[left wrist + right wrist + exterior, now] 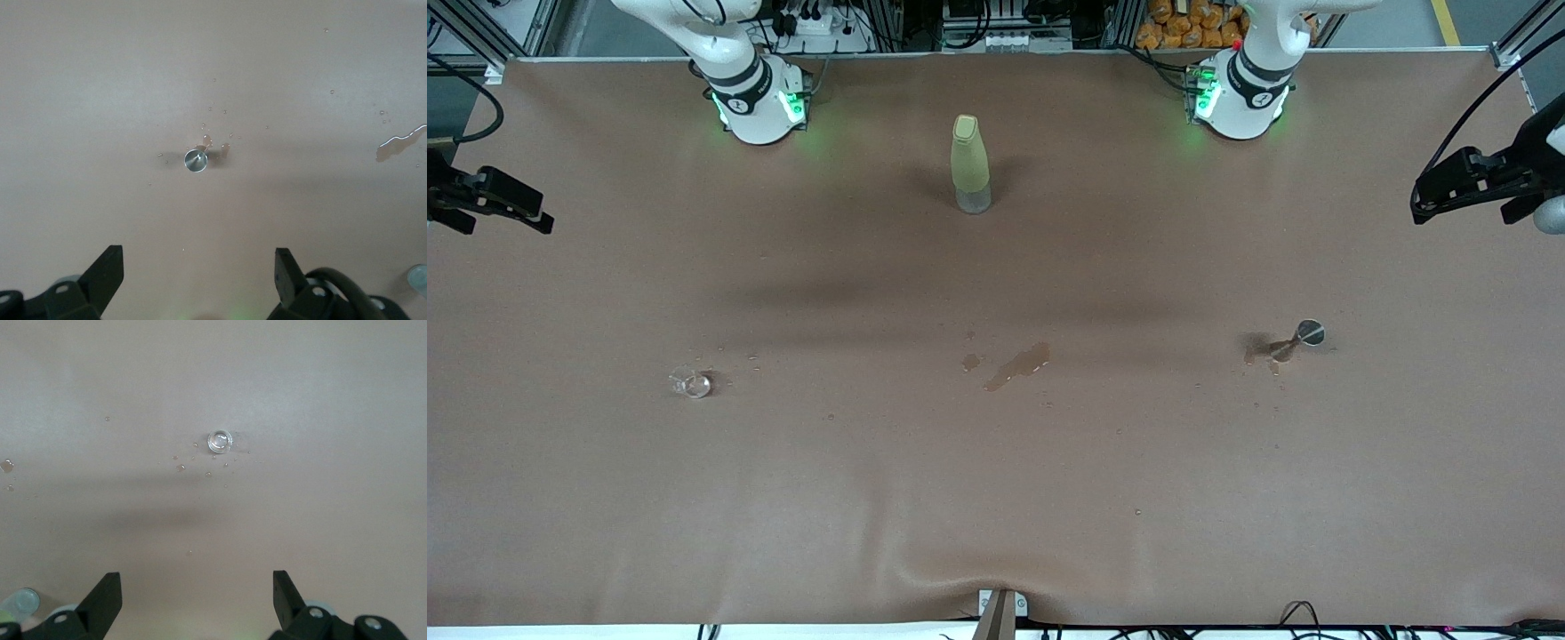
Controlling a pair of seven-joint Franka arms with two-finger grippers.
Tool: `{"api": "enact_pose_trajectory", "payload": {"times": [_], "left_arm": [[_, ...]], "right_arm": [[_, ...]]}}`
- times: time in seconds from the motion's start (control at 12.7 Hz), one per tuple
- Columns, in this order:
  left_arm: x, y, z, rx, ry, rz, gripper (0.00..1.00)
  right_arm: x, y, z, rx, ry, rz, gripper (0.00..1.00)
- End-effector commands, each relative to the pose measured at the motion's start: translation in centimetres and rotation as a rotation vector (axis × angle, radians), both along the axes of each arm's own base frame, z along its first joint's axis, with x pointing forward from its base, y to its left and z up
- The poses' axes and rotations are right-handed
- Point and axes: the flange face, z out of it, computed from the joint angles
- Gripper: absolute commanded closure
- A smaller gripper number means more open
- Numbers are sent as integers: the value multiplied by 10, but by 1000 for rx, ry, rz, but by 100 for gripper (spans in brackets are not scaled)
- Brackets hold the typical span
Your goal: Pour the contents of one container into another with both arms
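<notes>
The tiny squat clear cup (pixel 691 382) stands on the brown table toward the right arm's end, with droplets around it. My right gripper (pixel 197 583) hangs high over the table, open and empty, and the cup (pixel 219 441) shows well clear of its fingers. The small stemmed glass (pixel 1307 333) stands toward the left arm's end, with a wet patch at its foot. My left gripper (pixel 199 263) is also high up, open and empty, with the stemmed glass (pixel 195 160) far below its fingers. Both hands show in the front view.
A tall yellow-green bottle (pixel 970 164) stands midway between the two arm bases. A brown spill (pixel 1018 364) lies on the table between the cup and the stemmed glass. My black grippers reach in at both ends of the table.
</notes>
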Motion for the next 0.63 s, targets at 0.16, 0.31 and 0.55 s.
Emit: {"api": "enact_pose_trajectory", "payload": {"times": [0.16, 0.31, 0.55], "left_arm": [[-3, -1, 9, 17, -17, -16, 0], [-3, -1, 8, 17, -16, -22, 0], [-3, 2, 10, 17, -19, -22, 0]], "right_arm": [[0, 3, 5, -11, -9, -6, 0], [0, 3, 5, -6, -9, -6, 0], [0, 1, 4, -6, -6, -9, 0]]}}
